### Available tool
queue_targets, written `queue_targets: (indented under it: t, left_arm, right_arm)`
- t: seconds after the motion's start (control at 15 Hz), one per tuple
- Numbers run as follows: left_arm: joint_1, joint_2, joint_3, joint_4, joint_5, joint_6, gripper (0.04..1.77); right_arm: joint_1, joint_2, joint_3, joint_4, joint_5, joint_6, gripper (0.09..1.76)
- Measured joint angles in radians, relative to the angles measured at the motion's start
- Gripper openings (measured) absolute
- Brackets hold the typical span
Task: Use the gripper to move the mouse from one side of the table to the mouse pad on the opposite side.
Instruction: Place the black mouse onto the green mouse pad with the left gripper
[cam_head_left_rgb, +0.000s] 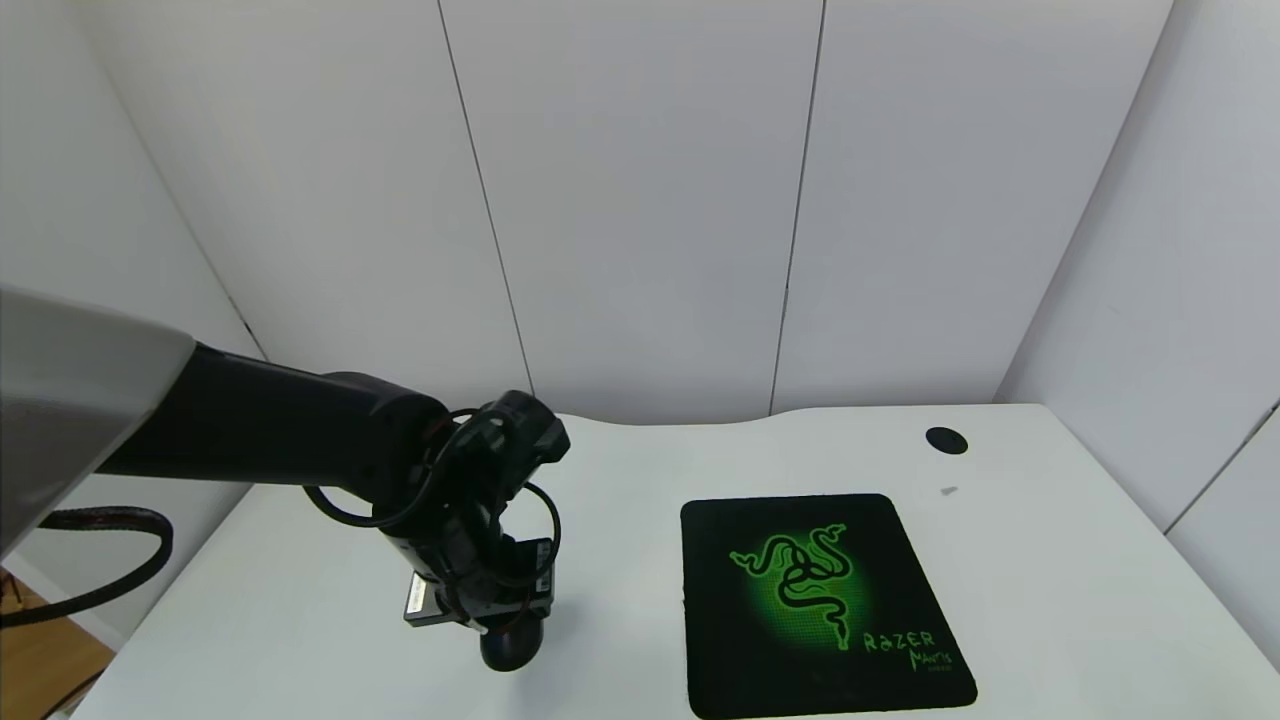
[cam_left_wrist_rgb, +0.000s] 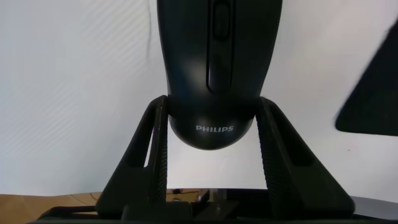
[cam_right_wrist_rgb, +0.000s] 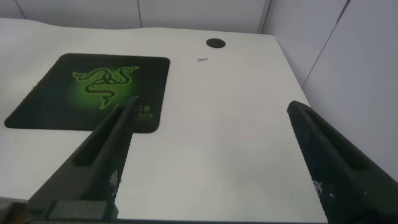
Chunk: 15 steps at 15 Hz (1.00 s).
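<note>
The glossy black mouse (cam_head_left_rgb: 510, 648) with a white PHILIPS logo is held up over the left half of the white table (cam_head_left_rgb: 1050, 560). My left gripper (cam_head_left_rgb: 497, 618) points down over it, and its two black fingers press both sides of the mouse (cam_left_wrist_rgb: 211, 68) near its rear end. The left gripper (cam_left_wrist_rgb: 211, 102) is shut on the mouse. The black mouse pad (cam_head_left_rgb: 820, 600) with the green snake logo lies flat right of centre, apart from the mouse. My right gripper (cam_right_wrist_rgb: 212, 106) is open and empty above bare table right of the pad (cam_right_wrist_rgb: 93, 90); it does not show in the head view.
A round black cable hole (cam_head_left_rgb: 946, 440) sits at the table's back right, also in the right wrist view (cam_right_wrist_rgb: 216, 43). White wall panels close the back and right sides. The left arm's cables loop around its wrist (cam_head_left_rgb: 440, 490).
</note>
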Motion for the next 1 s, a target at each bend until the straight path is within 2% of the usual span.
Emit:
queue_targets:
  t: [0.47, 0.6, 0.73, 1.0]
  left_arm:
    - [-0.165, 0.022, -0.166, 0.057, 0.007, -0.132, 0.90]
    - [-0.193, 0.039, -0.202, 0.077, 0.007, -0.152, 0.90]
    - [-0.226, 0.062, -0.253, 0.093, 0.011, -0.210, 0.90]
    - [-0.279, 0.120, -0.361, 0.159, 0.016, -0.239, 0.90]
  right_arm:
    - [0.000, 0.000, 0.000, 0.000, 0.000, 0.000, 1.71]
    - [0.000, 0.000, 0.000, 0.000, 0.000, 0.000, 1.71]
    - [0.000, 0.000, 0.000, 0.000, 0.000, 0.000, 1.71]
    - [0.000, 0.000, 0.000, 0.000, 0.000, 0.000, 1.71]
